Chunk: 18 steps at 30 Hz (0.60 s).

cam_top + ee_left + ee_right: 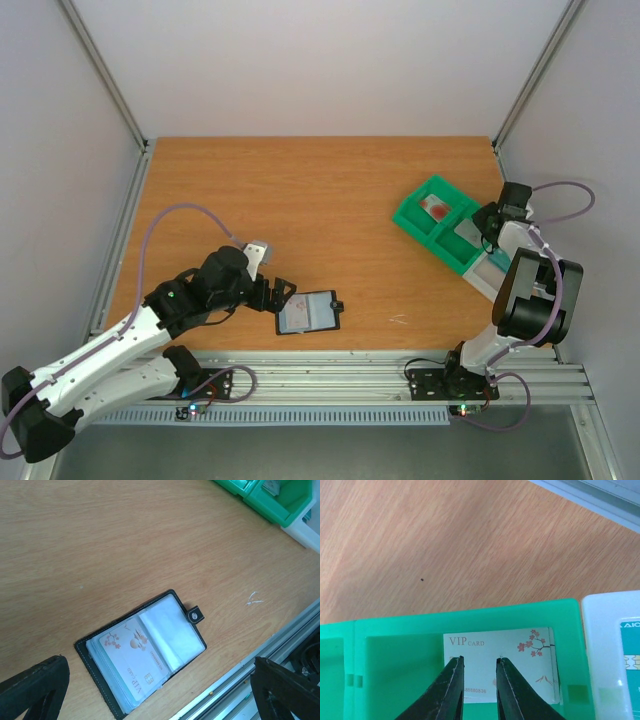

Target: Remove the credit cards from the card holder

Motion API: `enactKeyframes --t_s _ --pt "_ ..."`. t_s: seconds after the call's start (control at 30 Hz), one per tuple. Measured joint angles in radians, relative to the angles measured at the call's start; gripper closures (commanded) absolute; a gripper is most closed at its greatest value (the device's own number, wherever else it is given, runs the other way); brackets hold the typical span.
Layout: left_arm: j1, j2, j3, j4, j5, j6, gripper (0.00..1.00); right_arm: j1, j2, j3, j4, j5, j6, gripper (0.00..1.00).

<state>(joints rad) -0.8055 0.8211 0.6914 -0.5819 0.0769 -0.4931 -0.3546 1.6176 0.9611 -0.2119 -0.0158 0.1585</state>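
Observation:
The black card holder (308, 312) lies open on the table near the front edge. In the left wrist view the card holder (100, 680) shows clear sleeves with a pale VIP credit card (131, 656) in the left one; its snap tab (195, 615) points right. My left gripper (276, 296) is wide open just left of it, its fingers (35, 687) well above the table. My right gripper (479, 659) hovers over the green tray (400, 630), fingers slightly apart, above a pale VIP card (525, 652) lying flat in a compartment, nothing between them.
The green compartment tray (408, 215) stands at the right, with a red item (435, 207) in its far compartment. A white tray (600, 630) beside it holds a teal card (627, 660). The metal rail (330, 375) runs along the front edge.

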Motion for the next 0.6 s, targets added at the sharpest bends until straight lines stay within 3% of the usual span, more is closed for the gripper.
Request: enactKeyframes --t_s 0.3,0.6 --pt "0.0 0.013 0.0 -0.016 -0.033 -0.012 0.01 0.001 -0.001 0.03 -0.066 0.005 0.005 0.76" --pt "0.0 0.091 0.0 -0.023 -0.048 -0.075 0.01 0.041 -0.078 0.072 -0.193 -0.084 0.029 0.74"
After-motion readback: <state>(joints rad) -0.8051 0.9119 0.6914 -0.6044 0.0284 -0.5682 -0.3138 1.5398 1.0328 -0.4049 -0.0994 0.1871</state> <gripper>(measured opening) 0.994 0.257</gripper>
